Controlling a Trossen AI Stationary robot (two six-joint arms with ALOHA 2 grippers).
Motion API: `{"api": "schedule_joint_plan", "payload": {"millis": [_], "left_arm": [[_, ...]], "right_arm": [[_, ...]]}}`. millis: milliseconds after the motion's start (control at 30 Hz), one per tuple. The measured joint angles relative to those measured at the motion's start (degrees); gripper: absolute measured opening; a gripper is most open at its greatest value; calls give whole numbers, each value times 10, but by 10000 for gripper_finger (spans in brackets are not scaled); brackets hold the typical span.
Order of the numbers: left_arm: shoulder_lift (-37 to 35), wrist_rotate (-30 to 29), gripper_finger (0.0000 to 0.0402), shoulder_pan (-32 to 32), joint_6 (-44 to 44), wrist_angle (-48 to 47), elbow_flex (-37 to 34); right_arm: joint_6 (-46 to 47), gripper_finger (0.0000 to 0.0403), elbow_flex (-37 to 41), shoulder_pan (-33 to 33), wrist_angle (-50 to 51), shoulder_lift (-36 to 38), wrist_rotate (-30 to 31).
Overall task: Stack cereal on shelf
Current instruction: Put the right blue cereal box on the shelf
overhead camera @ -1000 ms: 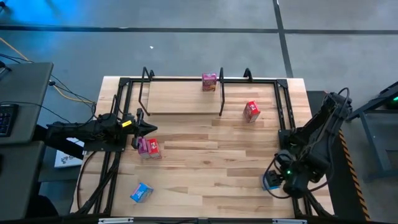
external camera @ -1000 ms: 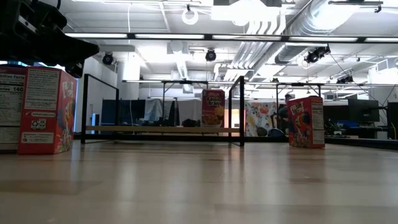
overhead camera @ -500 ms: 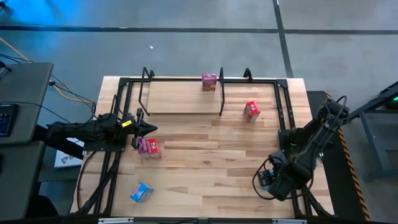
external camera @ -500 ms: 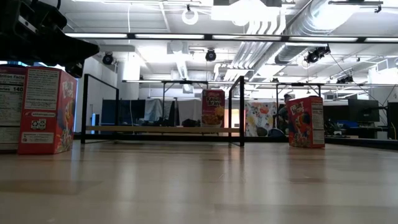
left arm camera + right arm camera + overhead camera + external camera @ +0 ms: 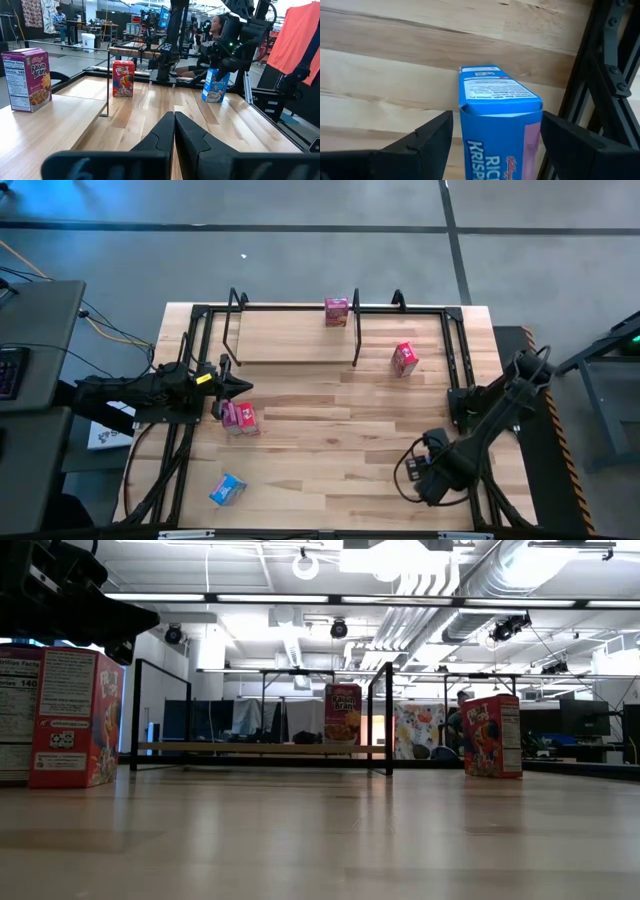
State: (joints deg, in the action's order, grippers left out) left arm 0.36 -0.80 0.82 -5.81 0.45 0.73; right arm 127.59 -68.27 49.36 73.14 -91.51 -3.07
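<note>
The right tool (image 5: 492,145) comes down over a blue cereal box (image 5: 497,125) near the table's (image 5: 340,435) front right; next, grasp it and carry it to the shelf (image 5: 295,335). The left tool (image 5: 174,135), clenched, hangs beside a pink box (image 5: 239,417).

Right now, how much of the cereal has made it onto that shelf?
Early days. Done: one Raisin Bran box stands on the shelf. In hand: nothing yet; the right gripper comes down over a blue Rice Krispies box near the table's right front. Left: the red box, the pink boxes beside the shut left gripper, and a second blue box sit on the table.
</note>
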Motion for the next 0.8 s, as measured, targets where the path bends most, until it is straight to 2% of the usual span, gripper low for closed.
{"api": "schedule_joint_plan", "payload": {"millis": [333, 500, 800], "left_arm": [[0, 0, 5, 0, 0, 0, 0], [0, 0, 5, 0, 0, 0, 0], [0, 0, 5, 0, 0, 0, 0]], "right_arm": [[14, 263, 9, -3, -5, -16, -15], [14, 227, 28, -6, -31, -16, -35], [-19, 169, 31, -11, -37, -12, -29]]}}
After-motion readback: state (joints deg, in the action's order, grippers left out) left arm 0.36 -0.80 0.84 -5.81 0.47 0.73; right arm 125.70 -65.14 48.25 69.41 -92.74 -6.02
